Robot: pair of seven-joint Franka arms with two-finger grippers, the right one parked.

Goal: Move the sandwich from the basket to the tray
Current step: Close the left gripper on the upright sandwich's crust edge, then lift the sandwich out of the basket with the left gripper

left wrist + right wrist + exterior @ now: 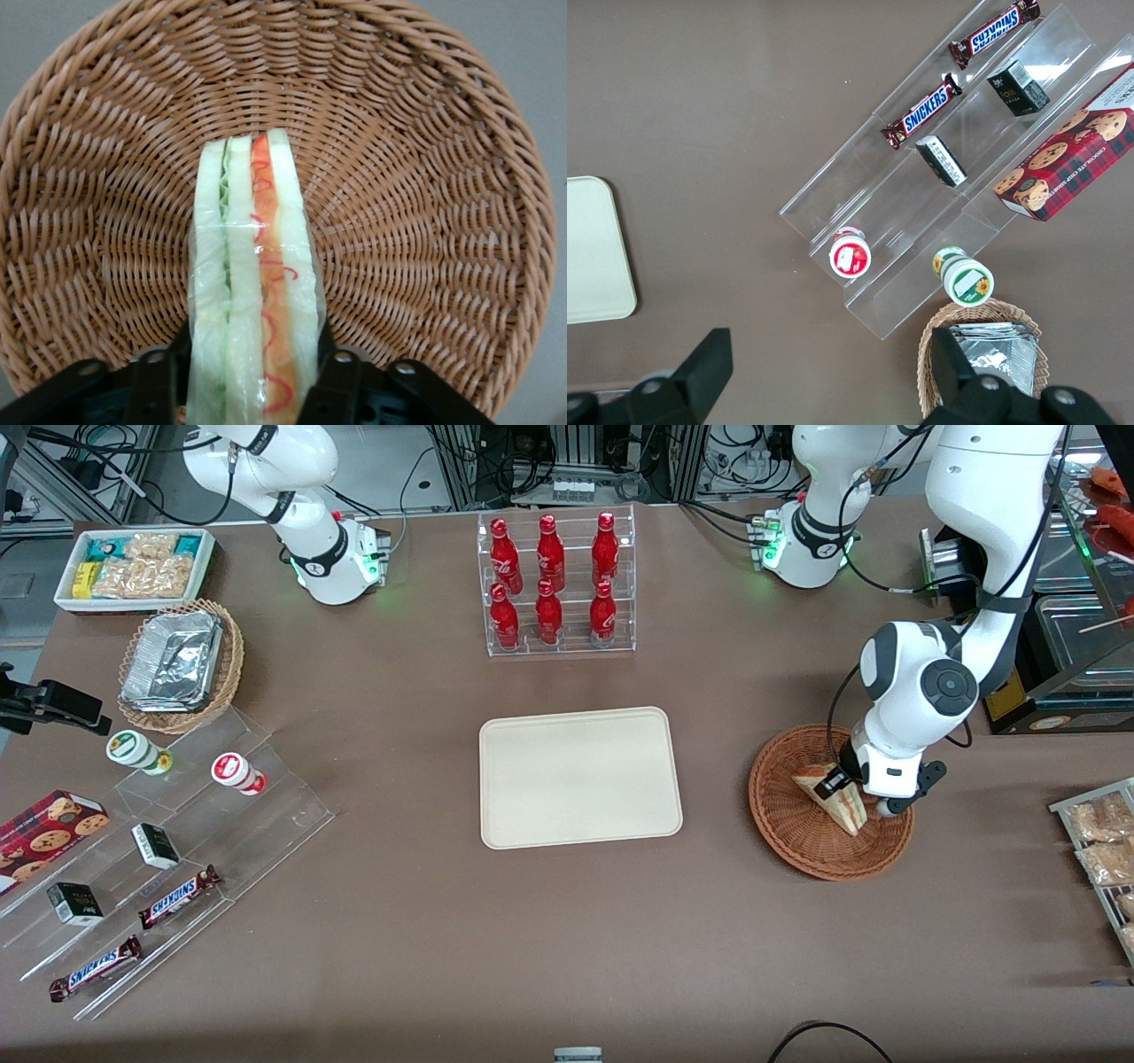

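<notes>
The sandwich (828, 793), a wrapped wedge of white bread with orange and green filling, stands on edge in the reddish-brown wicker basket (788, 841) toward the working arm's end of the table. My gripper (858, 797) is down inside the basket, its two black fingers pressed against the bread faces. In the left wrist view the sandwich (252, 266) shows its cut edge between the fingers (341, 390) of the gripper (252, 385), over the basket's weave (425, 221). The cream tray (580, 779) lies bare at the table's middle, beside the basket; its corner (594, 248) shows in the right wrist view.
A clear rack of red bottles (554, 580) stands farther from the camera than the tray. A clear stepped stand (168, 841) with snacks, a tan basket of foil containers (177, 664) and a white snack box (133, 567) lie toward the parked arm's end. Snack packets (1103, 841) lie near the basket.
</notes>
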